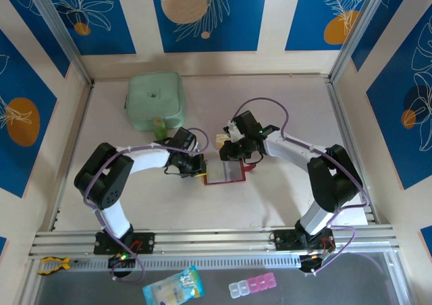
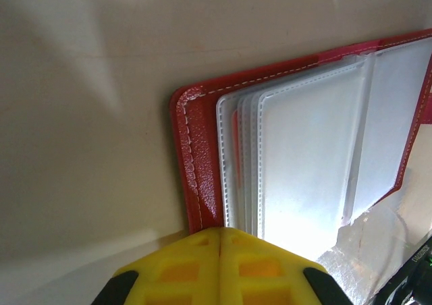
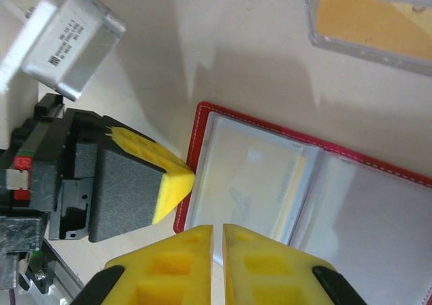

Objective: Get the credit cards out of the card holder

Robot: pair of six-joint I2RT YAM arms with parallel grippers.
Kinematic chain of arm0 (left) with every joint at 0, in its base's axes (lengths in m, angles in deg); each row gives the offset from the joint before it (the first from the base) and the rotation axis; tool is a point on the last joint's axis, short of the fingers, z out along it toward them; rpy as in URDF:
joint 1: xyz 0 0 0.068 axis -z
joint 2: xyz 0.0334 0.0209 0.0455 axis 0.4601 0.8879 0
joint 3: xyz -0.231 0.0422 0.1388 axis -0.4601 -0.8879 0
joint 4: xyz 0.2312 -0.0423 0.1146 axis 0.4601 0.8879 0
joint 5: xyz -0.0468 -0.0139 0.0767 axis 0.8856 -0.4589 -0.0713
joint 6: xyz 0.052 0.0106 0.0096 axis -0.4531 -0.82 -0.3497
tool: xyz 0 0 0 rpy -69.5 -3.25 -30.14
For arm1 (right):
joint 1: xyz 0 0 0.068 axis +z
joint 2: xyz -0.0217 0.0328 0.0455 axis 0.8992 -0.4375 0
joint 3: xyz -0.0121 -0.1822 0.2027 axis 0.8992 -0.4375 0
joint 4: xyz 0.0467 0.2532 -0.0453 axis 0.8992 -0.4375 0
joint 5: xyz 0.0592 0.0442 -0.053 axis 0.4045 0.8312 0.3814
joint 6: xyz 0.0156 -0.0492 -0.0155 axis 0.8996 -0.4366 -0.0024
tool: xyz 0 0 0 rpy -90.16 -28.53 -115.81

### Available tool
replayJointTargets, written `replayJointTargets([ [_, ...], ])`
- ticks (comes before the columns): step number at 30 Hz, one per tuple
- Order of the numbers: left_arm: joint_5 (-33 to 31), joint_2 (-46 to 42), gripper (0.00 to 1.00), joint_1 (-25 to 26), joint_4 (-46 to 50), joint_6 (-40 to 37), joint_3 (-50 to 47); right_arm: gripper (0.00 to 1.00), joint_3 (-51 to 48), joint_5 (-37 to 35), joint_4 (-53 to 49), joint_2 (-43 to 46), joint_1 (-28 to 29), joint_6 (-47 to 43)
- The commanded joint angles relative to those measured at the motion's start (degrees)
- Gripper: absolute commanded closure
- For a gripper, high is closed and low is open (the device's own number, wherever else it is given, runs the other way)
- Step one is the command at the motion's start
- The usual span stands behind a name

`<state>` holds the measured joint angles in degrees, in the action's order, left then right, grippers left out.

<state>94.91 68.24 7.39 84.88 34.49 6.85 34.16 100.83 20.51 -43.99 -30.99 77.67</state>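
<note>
Lying open flat, the card holder [image 1: 224, 173] runs lengthwise left to right.

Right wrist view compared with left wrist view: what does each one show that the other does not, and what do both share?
Right wrist view: the left pincer, shut, its yellow tip at the red edge of the card holder; a pale card inside one sleeve; a clear case with orange contents beyond.
Left wrist view: the clear sleeves fanned in a stack, and white stitching along the cover.
Both: the open card holder on the pale table, with that arm's own yellow fingers at the bottom, the left's together, the right's slightly apart.
</note>
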Motion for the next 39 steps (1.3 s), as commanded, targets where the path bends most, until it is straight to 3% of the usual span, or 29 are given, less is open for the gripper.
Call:
replayJointTargets([
  [1,-0.63,1.03,0.94,0.49,1.85,-1.26,-0.16,0.88,-1.60,1.49,0.68,1.16,0.36,3.28],
  [12,-2.58,0.85,0.94,0.54,3.85,-2.60,0.71,0.86,-2.46,8.95,1.24,-1.73,-0.71,11.83],
  [22,-3.62,0.95,0.94,0.47,3.82,-2.81,1.03,0.70,-2.64,10.56,4.50,-4.17,-0.16,13.53],
  [39,-3.37,1.44,0.94,0.48,4.01,-3.13,1.25,0.67,-1.15,10.99,5.95,-9.63,0.67,13.89],
])
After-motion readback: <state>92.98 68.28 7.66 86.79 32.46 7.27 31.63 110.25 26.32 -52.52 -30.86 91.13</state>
